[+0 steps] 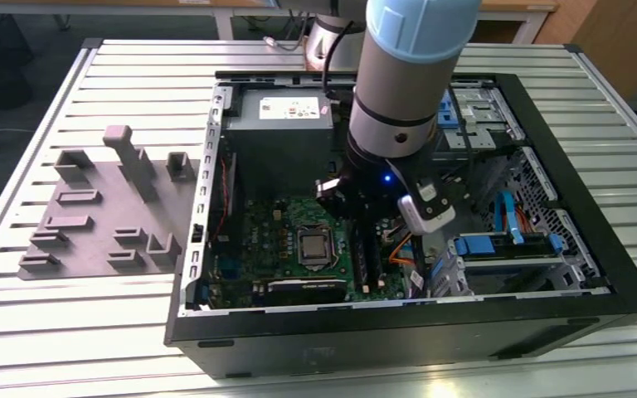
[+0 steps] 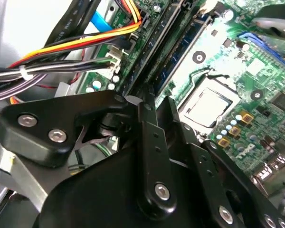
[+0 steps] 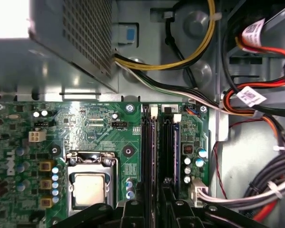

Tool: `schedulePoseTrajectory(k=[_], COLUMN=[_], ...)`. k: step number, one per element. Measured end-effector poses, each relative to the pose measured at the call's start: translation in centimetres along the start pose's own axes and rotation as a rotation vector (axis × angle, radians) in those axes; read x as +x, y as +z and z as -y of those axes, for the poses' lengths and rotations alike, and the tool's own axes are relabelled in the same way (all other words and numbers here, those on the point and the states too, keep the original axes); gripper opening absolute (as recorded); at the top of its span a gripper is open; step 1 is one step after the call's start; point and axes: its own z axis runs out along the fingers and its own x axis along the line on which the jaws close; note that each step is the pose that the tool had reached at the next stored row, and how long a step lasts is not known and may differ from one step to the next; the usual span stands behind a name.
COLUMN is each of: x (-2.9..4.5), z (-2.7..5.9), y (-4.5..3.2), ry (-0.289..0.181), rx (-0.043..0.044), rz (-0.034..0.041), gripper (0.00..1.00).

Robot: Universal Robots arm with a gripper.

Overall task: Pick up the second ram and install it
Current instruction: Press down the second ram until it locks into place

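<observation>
Inside the open computer case point(image 1: 584, 274), my gripper point(image 1: 368, 217) hangs low over the memory slots beside the processor socket point(image 1: 314, 246). The second ram point(image 2: 180, 54) is a narrow blue stick standing in the slot nearest the socket, seen edge-on in the first wrist view point(image 3: 152, 152). My gripper point(image 2: 157, 102) sits over its near end, a black finger point(image 2: 147, 123) on either side, not yet shut on it. In the first wrist view the gripper point(image 3: 154, 206) lines up with that same slot. Another blue stick point(image 3: 176, 152) stands one slot further from the socket.
A grey holder tray point(image 1: 97, 207) lies on the slatted table at the exterior view's left. The power supply point(image 1: 279, 116) fills the case's far corner. Bundled cables point(image 3: 256, 99) run close beside the slots. Blue drive brackets point(image 1: 507, 245) sit at the exterior view's right.
</observation>
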Motion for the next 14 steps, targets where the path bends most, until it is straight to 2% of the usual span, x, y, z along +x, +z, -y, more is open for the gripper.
schedulePoseTrajectory(k=[3,7,8,9,11,14], x=[0.01,0.01,0.01,0.01,0.01,0.01], z=[0.0,0.0,0.01,0.0,0.0,0.0], y=[-0.69,-0.77,-0.77,-0.78,-0.78,-0.79], ry=[0.0,0.0,0.0,0.0,0.0,0.0], rx=[-0.0001,-0.0003,-0.0002,-0.0002,-0.0002,-0.0001], rz=[0.0,0.0001,0.0,0.0,0.0,0.0], gripper=[0.27,0.26,0.2,0.2,0.11,0.11])
